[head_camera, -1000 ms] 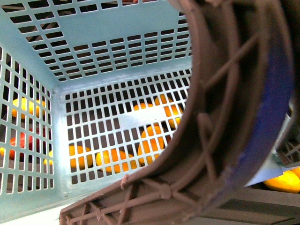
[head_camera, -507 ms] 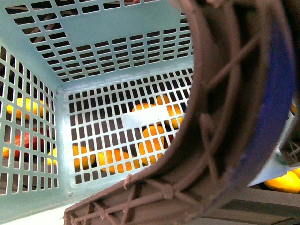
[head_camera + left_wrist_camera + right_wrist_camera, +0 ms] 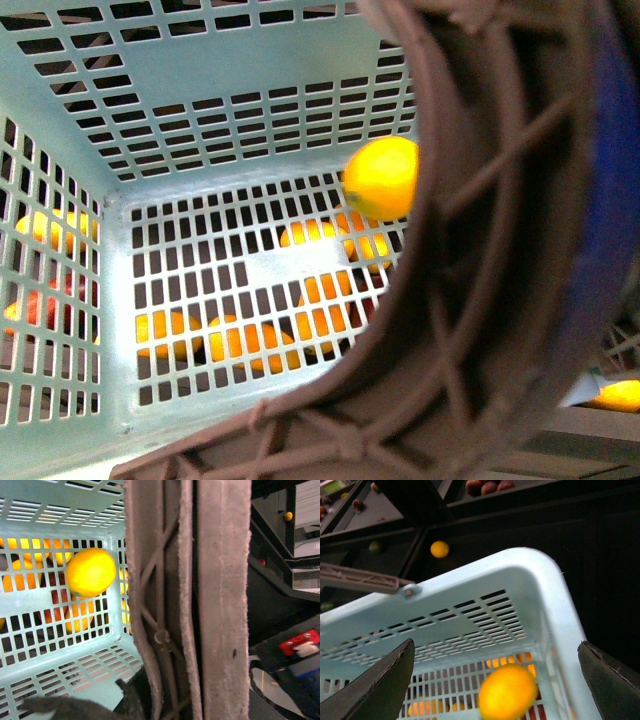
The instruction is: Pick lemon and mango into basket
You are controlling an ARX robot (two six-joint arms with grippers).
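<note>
Lemon (image 3: 507, 691), glossy and likely slippery, is loose in the basket (image 3: 520, 580) just beyond the wide-open right gripper (image 3: 495, 644); pinch mid-body.

Beyond the basket (image 3: 530, 587) you have dark shelves (image 3: 530, 502). One orange fruit (image 3: 439, 549) lies on one, reddish fruits (image 3: 490, 486) on another, and a green one (image 3: 375, 546) nearby.

Bright, soft-focus frames; motion-blurred lemon (image 3: 507, 691)
</note>
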